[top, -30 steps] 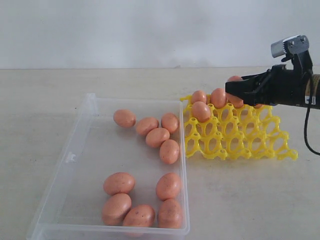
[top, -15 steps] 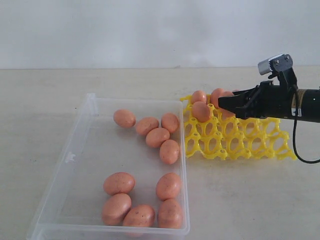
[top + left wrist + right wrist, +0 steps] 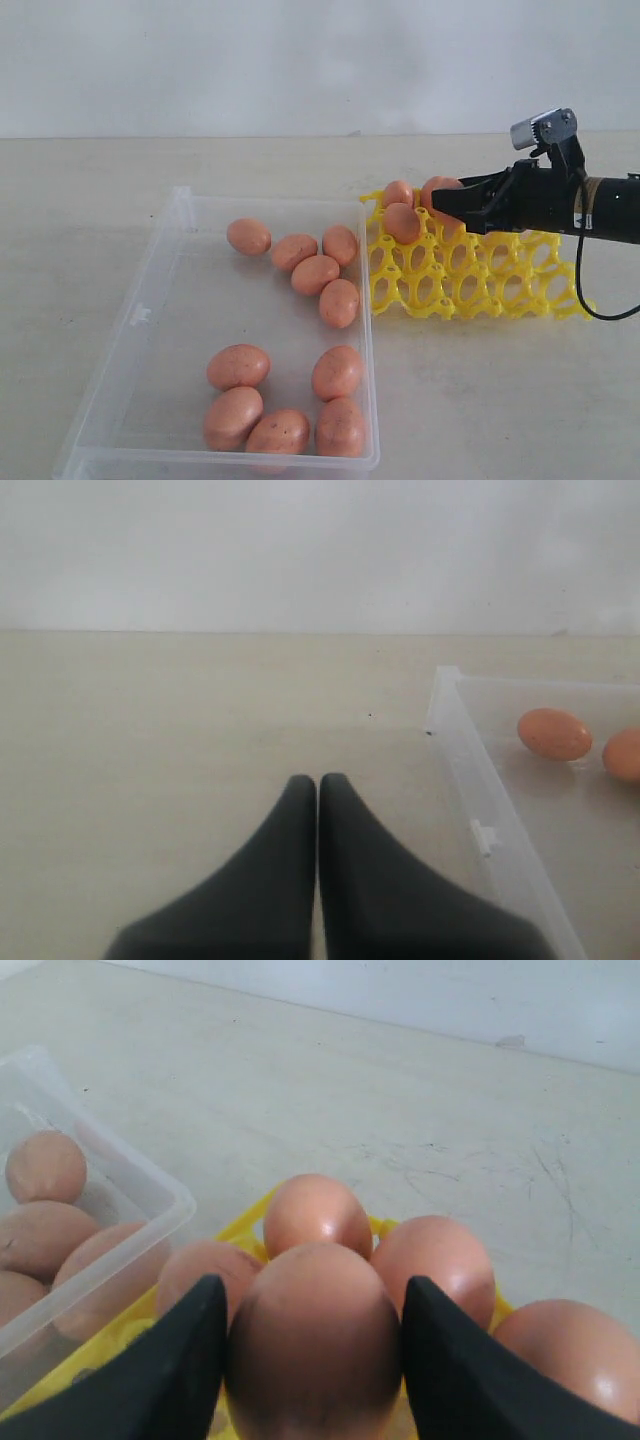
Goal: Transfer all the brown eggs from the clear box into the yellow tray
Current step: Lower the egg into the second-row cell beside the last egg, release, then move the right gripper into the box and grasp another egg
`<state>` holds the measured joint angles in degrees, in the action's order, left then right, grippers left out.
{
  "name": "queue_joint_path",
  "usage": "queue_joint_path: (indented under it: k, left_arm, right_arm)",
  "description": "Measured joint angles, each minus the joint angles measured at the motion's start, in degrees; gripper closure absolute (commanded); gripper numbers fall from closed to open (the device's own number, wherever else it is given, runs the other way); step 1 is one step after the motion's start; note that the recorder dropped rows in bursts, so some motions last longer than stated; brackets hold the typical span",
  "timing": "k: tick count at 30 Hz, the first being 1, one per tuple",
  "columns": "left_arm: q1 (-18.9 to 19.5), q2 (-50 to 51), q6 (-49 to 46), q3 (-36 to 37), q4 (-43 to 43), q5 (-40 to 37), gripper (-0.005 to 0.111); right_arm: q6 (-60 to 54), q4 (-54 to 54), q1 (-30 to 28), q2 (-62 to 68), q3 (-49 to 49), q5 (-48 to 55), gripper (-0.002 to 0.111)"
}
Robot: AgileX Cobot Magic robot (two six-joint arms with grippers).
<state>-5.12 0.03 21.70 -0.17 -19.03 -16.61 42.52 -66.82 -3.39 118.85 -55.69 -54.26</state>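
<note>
Right gripper (image 3: 443,208) has its jaws clamped around one brown egg (image 3: 312,1320), over the far-left part of the yellow tray (image 3: 470,285). Four seated eggs (image 3: 435,1260) show in the cups there. The tray sits just beside the clear box's (image 3: 268,203) far right corner. Ten loose eggs (image 3: 315,274) are in the box. Left gripper (image 3: 318,785) has its jaws pressed together, empty, over bare bench (image 3: 150,730) beside the box wall.
</note>
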Motion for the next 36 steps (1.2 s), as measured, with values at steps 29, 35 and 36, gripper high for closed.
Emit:
queue_joint_path:
  k: [29,35,36]
  left_arm:
    - [0.00,0.00,0.00,0.00,0.00,0.00,0.105]
    - [0.00,0.00,0.00,0.00,0.00,0.00,0.105]
    - [0.00,0.00,0.00,0.00,0.00,0.00,0.105]
  right_arm:
    - [1.35,4.80,0.00,1.17,-0.22,-4.02,0.067]
    - [4.23,1.43,11.84,-7.15,-3.70,-2.71,0.108]
    - [3.86,-3.93,19.89,-8.62,-7.31,5.38,0.108]
